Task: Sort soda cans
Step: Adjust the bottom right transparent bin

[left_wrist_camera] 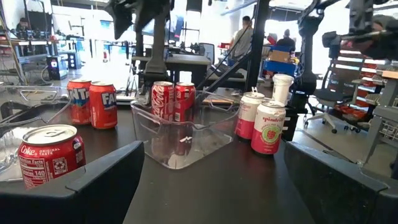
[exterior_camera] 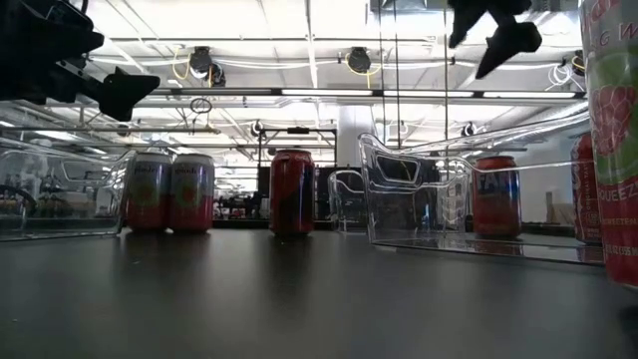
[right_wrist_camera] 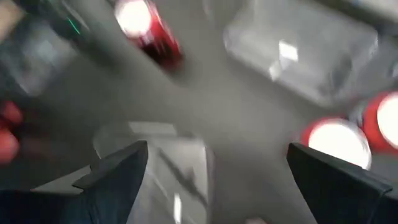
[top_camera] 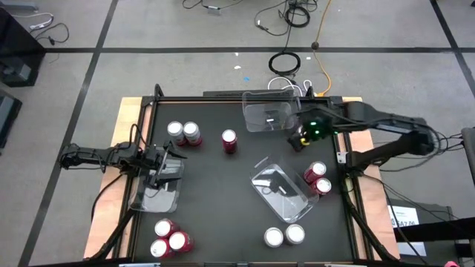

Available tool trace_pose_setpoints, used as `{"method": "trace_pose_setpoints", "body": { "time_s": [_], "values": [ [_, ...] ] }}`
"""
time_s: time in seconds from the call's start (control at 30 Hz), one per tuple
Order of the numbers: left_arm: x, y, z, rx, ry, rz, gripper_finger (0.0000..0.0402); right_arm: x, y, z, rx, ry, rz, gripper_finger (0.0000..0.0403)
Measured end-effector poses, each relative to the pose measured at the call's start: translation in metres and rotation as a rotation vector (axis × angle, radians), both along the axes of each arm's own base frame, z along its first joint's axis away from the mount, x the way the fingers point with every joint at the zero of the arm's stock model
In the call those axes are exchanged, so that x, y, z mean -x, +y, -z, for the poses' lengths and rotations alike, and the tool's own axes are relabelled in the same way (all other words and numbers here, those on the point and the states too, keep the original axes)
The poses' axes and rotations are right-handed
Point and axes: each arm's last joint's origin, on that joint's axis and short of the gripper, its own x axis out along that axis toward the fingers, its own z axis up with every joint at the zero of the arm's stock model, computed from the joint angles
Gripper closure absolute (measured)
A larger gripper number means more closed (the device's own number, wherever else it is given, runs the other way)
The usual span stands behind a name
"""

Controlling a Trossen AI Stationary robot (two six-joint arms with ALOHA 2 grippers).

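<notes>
Soda cans stand upright on the black table in groups. A silver-topped pair (top_camera: 182, 132) is far left, and a lone red can (top_camera: 229, 141) (left_wrist_camera: 50, 155) is near the middle. Two red cans (top_camera: 318, 179) stand right of the centre tray. Two silver cans (top_camera: 284, 236) (left_wrist_camera: 261, 121) and three red ones (top_camera: 169, 239) stand by the near edge. My left gripper (top_camera: 167, 167) (left_wrist_camera: 211, 186) is open over the left clear tray (top_camera: 154, 191), facing the table's right. My right gripper (top_camera: 300, 137) (right_wrist_camera: 211, 180) is open and raised beside the far tray (top_camera: 267, 111), pointing down.
A third clear tray (top_camera: 280, 191) (left_wrist_camera: 180, 134) lies at an angle in the table's middle-right. Two more red cans (left_wrist_camera: 92, 102) show far off in the left wrist view. Bare table lies between the lone red can and the near can groups. People stand in the room beyond.
</notes>
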Motion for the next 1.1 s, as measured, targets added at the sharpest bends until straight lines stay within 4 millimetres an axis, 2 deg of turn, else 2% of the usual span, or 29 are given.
{"method": "trace_pose_setpoints", "body": {
  "time_s": [0.1,0.37,0.57,0.9,1.0,1.1],
  "values": [
    [0.000,0.000,0.000,0.000,0.000,0.000,0.0007,-0.013,0.002,0.006,-0.063,0.079,-0.035,0.0025],
    [0.000,0.000,0.000,0.000,0.000,0.000,0.0007,-0.029,0.021,0.028,-0.104,0.205,-0.064,0.0025],
    [0.000,0.000,0.000,0.000,0.000,0.000,0.0007,-0.032,0.037,0.066,-0.126,0.268,-0.062,0.0025],
    [0.000,0.000,0.000,0.000,0.001,0.000,0.0007,-0.035,0.041,0.119,-0.184,0.268,-0.008,0.0027],
    [0.000,0.000,0.000,0.000,0.000,0.000,0.0007,-0.037,0.041,0.129,-0.187,0.289,0.010,0.0041],
    [0.000,0.000,0.000,0.000,0.000,0.000,0.0007,-0.042,0.042,0.139,-0.185,0.313,0.009,0.0077]
  ]
}}
